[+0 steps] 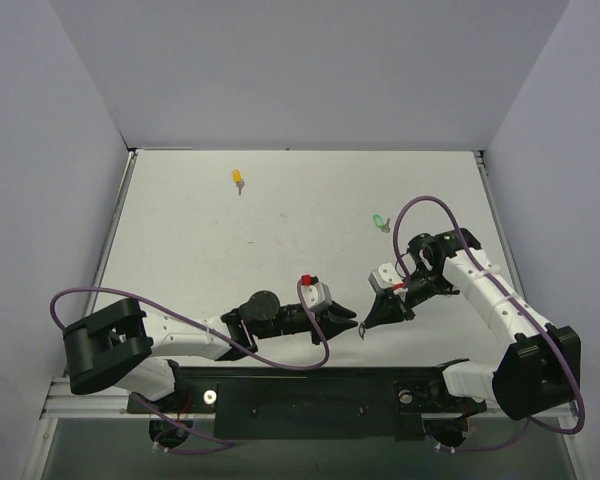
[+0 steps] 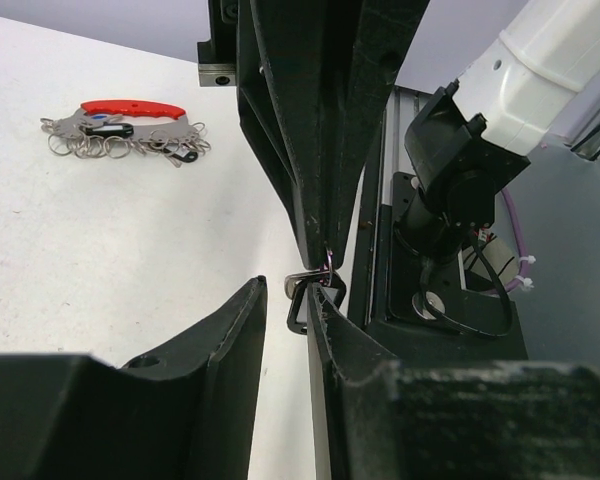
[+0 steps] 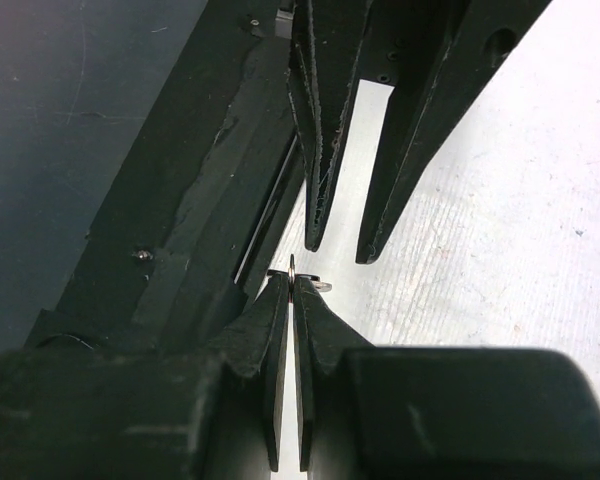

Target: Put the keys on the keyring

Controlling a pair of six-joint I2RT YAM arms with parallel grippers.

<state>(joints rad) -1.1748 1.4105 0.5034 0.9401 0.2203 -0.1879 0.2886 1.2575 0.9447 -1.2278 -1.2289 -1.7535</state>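
Observation:
My right gripper (image 3: pixel 293 280) is shut on a thin silvery wire ring (image 3: pixel 293 266) that shows edge-on between its tips. In the left wrist view the black key (image 2: pixel 300 301) hangs at that ring, just below the right gripper's shut tips (image 2: pixel 324 258). My left gripper (image 2: pixel 285 290) is open with a narrow gap, and the black key's head sits just beyond its right fingertip. Both grippers meet near the table's front, left gripper (image 1: pixel 348 322) and right gripper (image 1: pixel 367 324). The red-tagged keyring (image 2: pixel 130 108) with several rings lies on the table. The yellow key (image 1: pixel 238 180) and green key (image 1: pixel 380 221) lie farther back.
The dark base rail (image 1: pixel 310 395) runs along the near edge just behind the grippers. The right arm's white link (image 2: pixel 555 60) and its black base (image 2: pixel 450 190) stand close on the right. Purple cables (image 1: pixel 315 340) loop beside both wrists.

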